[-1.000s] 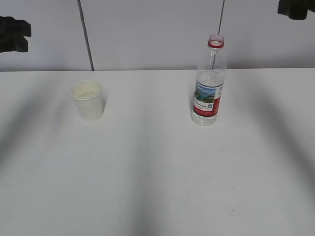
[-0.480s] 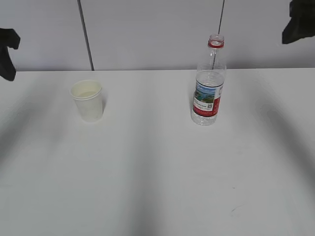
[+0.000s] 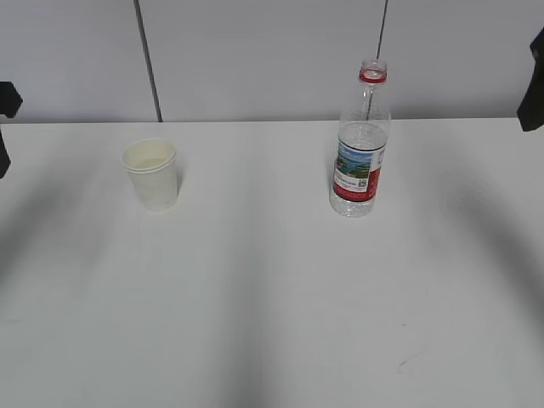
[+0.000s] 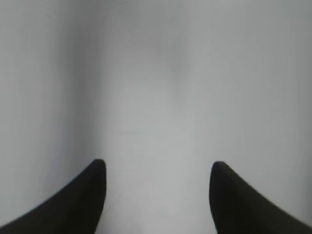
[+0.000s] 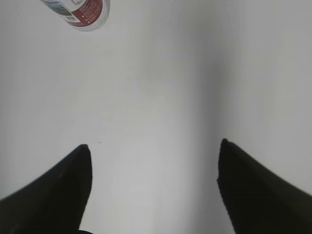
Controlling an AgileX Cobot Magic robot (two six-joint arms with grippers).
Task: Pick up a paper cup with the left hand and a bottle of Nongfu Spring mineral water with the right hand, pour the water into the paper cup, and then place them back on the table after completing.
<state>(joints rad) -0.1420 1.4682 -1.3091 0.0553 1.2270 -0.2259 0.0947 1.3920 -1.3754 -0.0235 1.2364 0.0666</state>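
Note:
A white paper cup (image 3: 152, 173) stands upright on the white table (image 3: 255, 280), left of centre. The clear water bottle (image 3: 359, 144) with a red neck ring, no cap and a red-and-blue label stands upright to the right; its base (image 5: 80, 12) shows at the top left of the right wrist view. Water fills its lower part. My left gripper (image 4: 156, 168) is open over bare table, and only a dark bit of that arm (image 3: 5, 119) shows at the left edge. Open too is my right gripper (image 5: 153, 148), holding nothing; its arm (image 3: 534, 81) shows at the right edge.
A grey panelled wall (image 3: 255, 59) with dark vertical seams runs behind the table's far edge. Soft arm shadows fall across the tabletop on both sides.
Both arms have drawn outward and lower toward the picture's side edges, left arm leftward, right arm rightward. Cup and bottle have not moved.

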